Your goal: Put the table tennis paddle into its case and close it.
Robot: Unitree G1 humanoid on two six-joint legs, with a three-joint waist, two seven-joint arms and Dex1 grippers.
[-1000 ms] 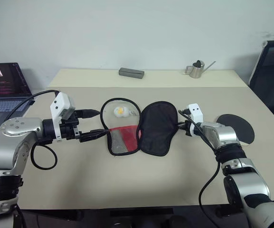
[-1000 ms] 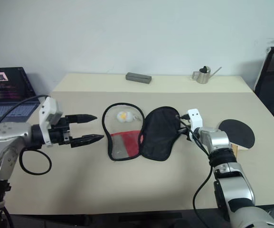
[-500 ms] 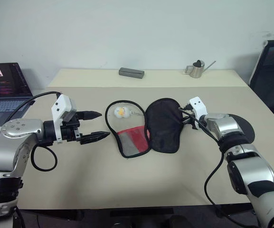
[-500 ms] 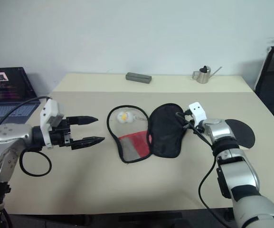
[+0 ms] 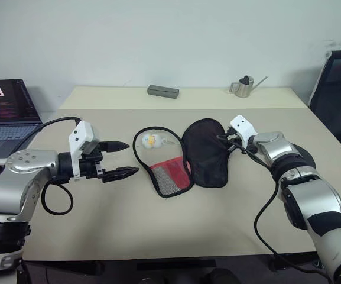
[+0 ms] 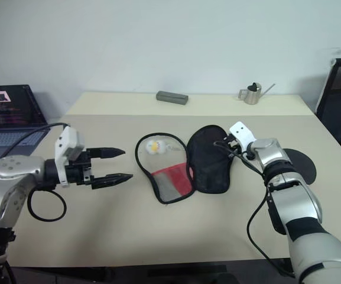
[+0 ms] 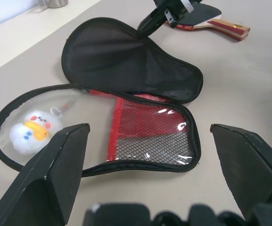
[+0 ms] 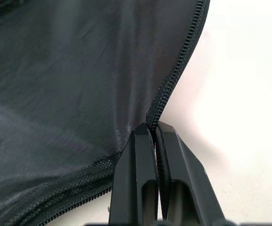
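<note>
The case (image 5: 185, 157) lies unzipped and spread open near the middle of the table (image 5: 158, 225), its black flap to the right and its red mesh-pocket half to the left, with the small white-yellow charm (image 5: 150, 139) resting inside the far part of the left half. The right gripper (image 8: 154, 134) is clenched on the zippered rim of the black flap, holding that edge a little off the surface. The left gripper (image 5: 120, 159) hangs released, fingers spread wide, just beside the case's left side and touching nothing.

The table tennis paddle (image 7: 211, 19) is not yet packed: it lies flat near the table's right edge, beyond the right arm. So, as I judge it, opening is done; loading the paddle and zipping shut remain.

Along the far edge sit a grey rectangular box (image 5: 163, 90) and a small metal watering can (image 5: 244, 86) (both well clear of the work). A laptop (image 5: 5, 112) stands off the left edge. Nothing blocks the paddle, though the right arm lies between it and the case.
</note>
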